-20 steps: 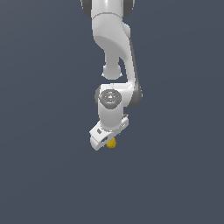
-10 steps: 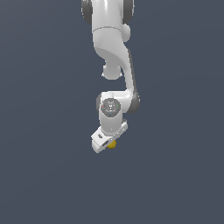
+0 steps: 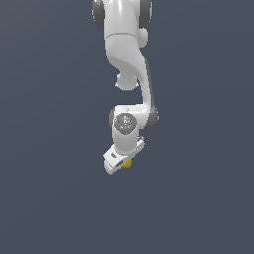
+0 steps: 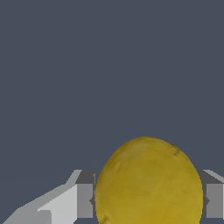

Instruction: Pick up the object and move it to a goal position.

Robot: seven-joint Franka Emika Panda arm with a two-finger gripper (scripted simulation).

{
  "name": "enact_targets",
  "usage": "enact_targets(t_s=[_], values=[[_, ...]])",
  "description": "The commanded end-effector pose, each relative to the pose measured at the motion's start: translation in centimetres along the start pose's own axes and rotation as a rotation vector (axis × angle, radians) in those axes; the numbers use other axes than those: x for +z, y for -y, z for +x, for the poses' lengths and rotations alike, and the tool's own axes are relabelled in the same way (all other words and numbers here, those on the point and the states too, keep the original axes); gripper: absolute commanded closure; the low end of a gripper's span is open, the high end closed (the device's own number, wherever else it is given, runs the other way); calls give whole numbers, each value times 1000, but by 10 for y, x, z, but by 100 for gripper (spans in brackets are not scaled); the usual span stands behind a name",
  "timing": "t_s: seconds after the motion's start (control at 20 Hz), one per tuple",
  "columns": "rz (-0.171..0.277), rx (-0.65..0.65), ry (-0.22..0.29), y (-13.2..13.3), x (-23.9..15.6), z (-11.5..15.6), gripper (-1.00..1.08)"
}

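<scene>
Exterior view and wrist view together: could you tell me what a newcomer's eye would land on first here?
In the wrist view, a mustard-yellow ball fills the space between the claw's grey fingers. In the exterior view, the white Panda arm hangs down the middle of a plain dark ground, and the ball peeks from under its claw.

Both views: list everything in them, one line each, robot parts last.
ball: one, mustard yellow, between the gripper's fingers; in the exterior view only a sliver shows under the gripper head.
surface: one, plain dark blue-grey, fills the background in both views.
arm: one, white with dark joints, reaching down from the top of the exterior view.
gripper: one, white head, tilted; grey fingers flank the ball on both sides.
</scene>
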State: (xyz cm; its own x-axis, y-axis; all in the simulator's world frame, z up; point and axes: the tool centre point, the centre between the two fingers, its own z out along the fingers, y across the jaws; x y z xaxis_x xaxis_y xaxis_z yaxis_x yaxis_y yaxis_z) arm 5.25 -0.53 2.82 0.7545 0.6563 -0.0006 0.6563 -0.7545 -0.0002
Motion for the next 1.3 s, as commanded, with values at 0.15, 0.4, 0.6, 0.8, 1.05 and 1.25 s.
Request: enact_targets(t_s=[0.15, 0.4, 0.6, 0.8, 1.05, 1.25], values=[[0, 0, 0, 0, 0, 0, 108], [0, 0, 0, 2, -4, 0, 108], [0, 0, 0, 7, -16, 2, 108], [0, -1, 0, 16, -37, 4, 108], [-1, -1, 1, 33, -77, 9, 108], [-1, -1, 1, 51, -119, 14, 108]])
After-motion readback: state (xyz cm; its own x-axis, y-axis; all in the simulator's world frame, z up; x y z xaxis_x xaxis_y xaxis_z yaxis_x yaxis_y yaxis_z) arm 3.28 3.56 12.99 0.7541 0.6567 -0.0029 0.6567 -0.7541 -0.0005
